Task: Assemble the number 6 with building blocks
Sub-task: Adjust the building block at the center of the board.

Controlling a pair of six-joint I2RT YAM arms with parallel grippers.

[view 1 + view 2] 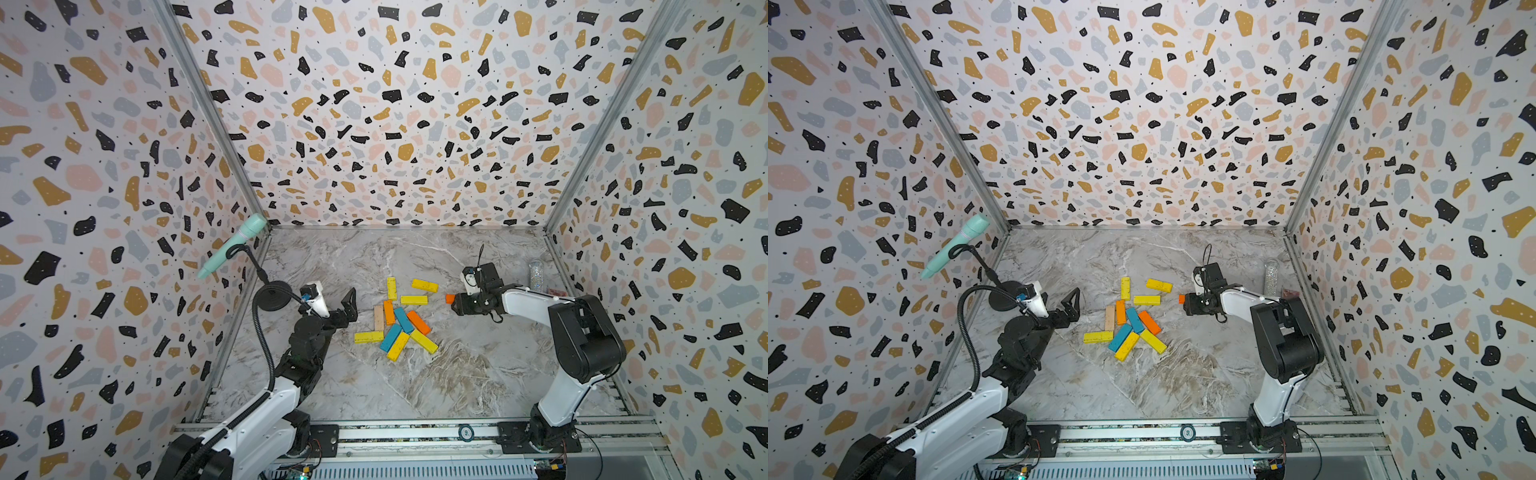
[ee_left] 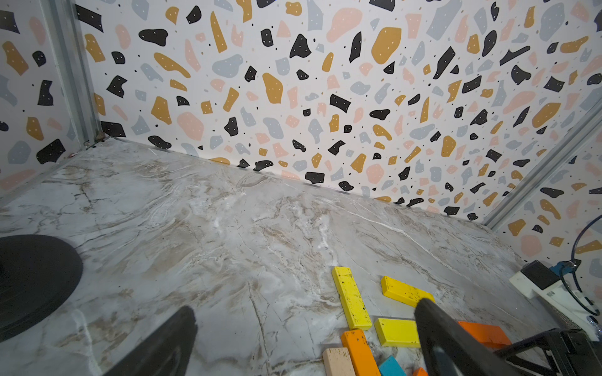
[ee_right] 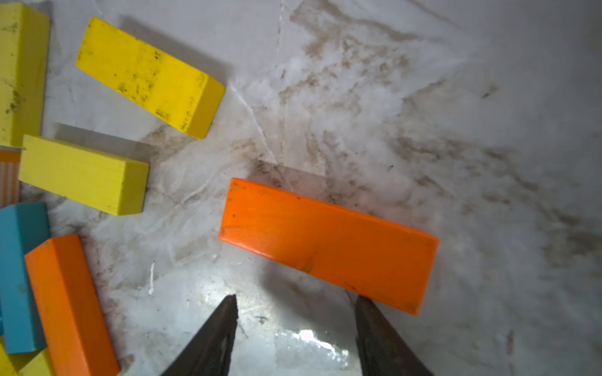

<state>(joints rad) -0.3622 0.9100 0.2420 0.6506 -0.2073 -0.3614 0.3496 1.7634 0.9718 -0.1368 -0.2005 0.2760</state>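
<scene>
Laying the 6, I think. R pincer open, orange block lies free. L pincer open too. Nxt: close R in on orange block.

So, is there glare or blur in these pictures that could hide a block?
In the right wrist view, white glare lies on the marble table between the right gripper tips, and the orange block casts a soft shadow; in the left wrist view, the left gripper fingers are blurred; in both top views, the building blocks are evenly lit.
</scene>
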